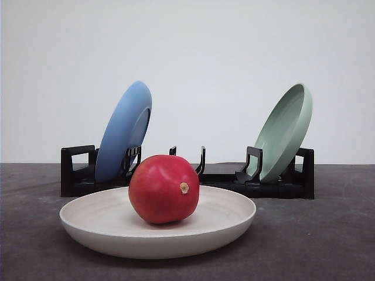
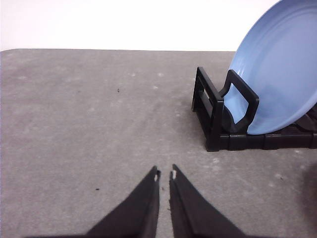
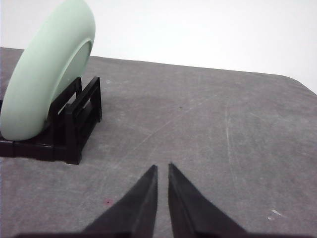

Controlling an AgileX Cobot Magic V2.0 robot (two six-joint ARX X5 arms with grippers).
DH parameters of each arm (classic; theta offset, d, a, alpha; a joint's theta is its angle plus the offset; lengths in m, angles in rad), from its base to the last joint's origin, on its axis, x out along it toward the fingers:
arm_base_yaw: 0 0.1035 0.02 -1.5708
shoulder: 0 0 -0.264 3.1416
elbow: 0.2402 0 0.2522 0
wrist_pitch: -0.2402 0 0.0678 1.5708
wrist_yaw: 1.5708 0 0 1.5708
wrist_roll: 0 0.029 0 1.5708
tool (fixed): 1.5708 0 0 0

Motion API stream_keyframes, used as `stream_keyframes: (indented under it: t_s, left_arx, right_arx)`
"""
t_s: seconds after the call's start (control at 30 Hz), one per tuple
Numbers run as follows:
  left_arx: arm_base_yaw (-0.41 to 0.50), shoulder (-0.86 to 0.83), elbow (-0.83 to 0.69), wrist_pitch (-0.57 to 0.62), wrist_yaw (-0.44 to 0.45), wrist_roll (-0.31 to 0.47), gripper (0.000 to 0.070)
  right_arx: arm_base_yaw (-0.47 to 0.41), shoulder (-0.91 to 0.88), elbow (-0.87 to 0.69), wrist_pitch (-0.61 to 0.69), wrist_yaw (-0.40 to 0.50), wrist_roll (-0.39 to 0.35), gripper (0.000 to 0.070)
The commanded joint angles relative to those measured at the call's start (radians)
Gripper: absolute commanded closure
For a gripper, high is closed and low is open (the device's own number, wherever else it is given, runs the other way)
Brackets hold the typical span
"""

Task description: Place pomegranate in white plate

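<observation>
Left tool (image 2: 164,174) and right tool (image 3: 162,167) are both pressed nearly together, holding nothing, hovering over the grey desk (image 1: 328,234). The glossy red pomegranate (image 1: 163,188) sits in the round cream-white plate (image 1: 228,225); the black rack (image 1: 275,187) behind is partly hidden by it.

light: bright, even | shadows: soft | focus: sharp | glare: perhaps faint on pomegranate (image 1: 163,188)

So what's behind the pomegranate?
Behind the pomegranate on the white plate, a black rack holds a blue plate and pale green plate. The fruit covers part of the rack's middle.
</observation>
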Motion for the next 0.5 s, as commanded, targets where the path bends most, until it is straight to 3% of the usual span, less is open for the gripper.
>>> stream_keyframes:
  t_s: [0.0, 0.47]
  left_arx:
    - [0.000, 0.000, -0.009, 0.015, 0.002, 0.011, 0.0682]
    - [0.000, 0.000, -0.009, 0.015, 0.002, 0.010, 0.0682]
  right_arx:
    - [0.000, 0.001, -0.004, 0.010, 0.000, 0.014, 0.0666]
    - [0.000, 0.001, -0.004, 0.010, 0.000, 0.014, 0.0666]
